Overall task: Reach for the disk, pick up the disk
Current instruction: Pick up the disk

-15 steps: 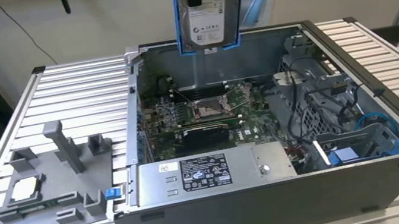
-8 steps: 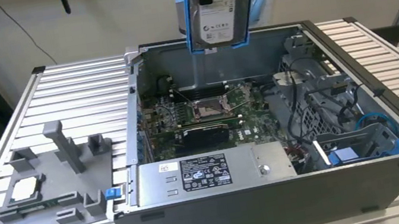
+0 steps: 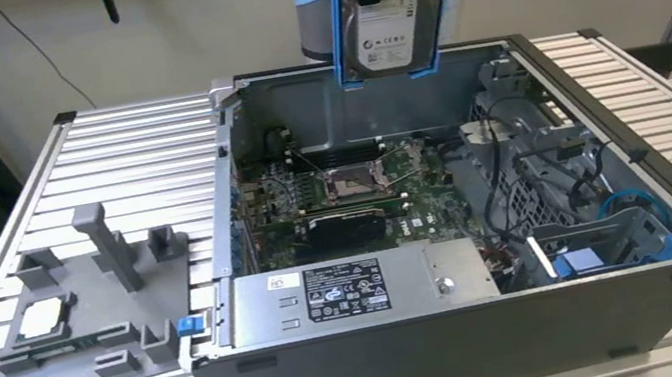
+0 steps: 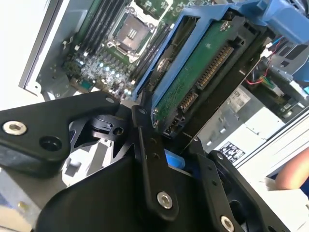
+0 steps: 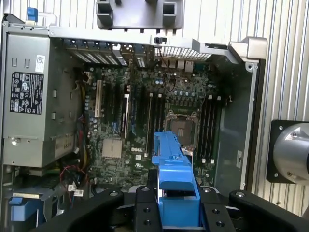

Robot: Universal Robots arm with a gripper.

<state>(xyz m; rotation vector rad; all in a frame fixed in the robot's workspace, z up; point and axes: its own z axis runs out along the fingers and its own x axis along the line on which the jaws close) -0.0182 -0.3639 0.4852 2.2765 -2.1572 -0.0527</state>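
Blue-framed disk [image 3: 389,23] hangs clamped in the jaws (above the open case [image 3: 469,345]).

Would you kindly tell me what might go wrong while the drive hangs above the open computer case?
1. The silver metal hard drive in a bright blue plastic frame hangs upright in the pincer, over the open grey computer case. If it slipped, it would likely strike the green motherboard and its bare processor socket.
2. In the first wrist view the pincer seems to clamp only the frame's end, so the plastic may flex and the drive tilt.
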